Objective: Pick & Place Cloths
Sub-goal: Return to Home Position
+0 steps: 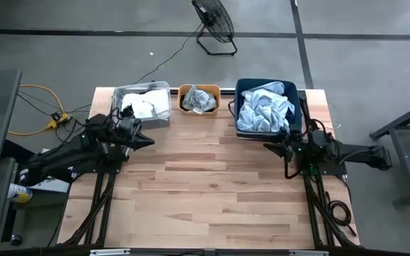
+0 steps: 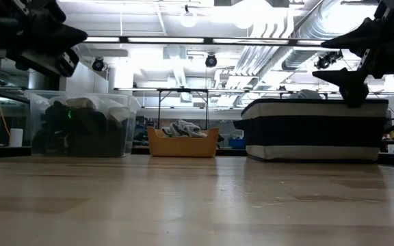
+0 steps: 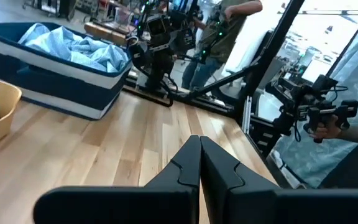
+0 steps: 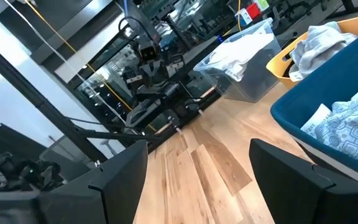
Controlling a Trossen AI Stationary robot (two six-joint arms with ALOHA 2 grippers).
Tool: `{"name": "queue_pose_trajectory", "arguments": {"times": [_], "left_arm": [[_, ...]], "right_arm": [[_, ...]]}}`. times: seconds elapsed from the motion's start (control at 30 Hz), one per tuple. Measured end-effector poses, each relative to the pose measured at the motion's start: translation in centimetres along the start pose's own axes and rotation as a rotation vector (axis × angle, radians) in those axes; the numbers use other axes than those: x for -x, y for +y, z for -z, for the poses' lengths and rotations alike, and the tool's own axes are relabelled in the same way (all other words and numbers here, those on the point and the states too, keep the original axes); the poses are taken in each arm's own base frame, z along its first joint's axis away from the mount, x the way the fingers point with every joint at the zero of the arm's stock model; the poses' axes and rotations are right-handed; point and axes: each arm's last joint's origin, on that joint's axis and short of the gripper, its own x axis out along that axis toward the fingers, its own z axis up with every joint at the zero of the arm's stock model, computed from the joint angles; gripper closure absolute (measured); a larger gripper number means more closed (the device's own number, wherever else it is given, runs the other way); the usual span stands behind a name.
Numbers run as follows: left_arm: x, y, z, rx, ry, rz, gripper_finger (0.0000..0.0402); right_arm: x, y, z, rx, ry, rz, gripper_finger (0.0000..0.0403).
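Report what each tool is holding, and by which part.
Nothing is held. The left tool is shut with nothing between its fingers; the right tool is open and empty.

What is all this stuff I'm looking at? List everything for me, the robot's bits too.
Table: one, pale wood, under everything.
Clear bin: one, see-through, back left of the table; white and dark cloths inside.
Orange bin: one, small, back middle; grey cloths inside.
Navy bin: one, back right; pale blue cloths inside.
Fan: one, black, on the floor behind the table.
Cable: yellow, on the floor to the left.
People: two, one in a green top, standing beyond the table, the other with just an arm and hand showing.
Left gripper: dark, shut, near the clear bin.
Right gripper: dark, open, before the navy bin.
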Motion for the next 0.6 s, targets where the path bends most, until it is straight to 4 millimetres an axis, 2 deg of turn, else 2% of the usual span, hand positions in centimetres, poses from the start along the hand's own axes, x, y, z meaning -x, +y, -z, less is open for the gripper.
{"name": "queue_pose_trajectory", "arguments": {"times": [0.37, 0.6], "left_arm": [[-0.7, 1.5, 3.2, -0.018, -0.099, 0.036, 0.0401], [-1.1, 0.9, 3.8, -0.03, -0.103, 0.051, 0.0401]], "right_arm": [[0.0, -0.5, -0.2, -0.01, 0.009, 0.012, 0.0129], [0.0, -0.6, -0.3, -0.012, 0.002, 0.025, 0.0129]]}}
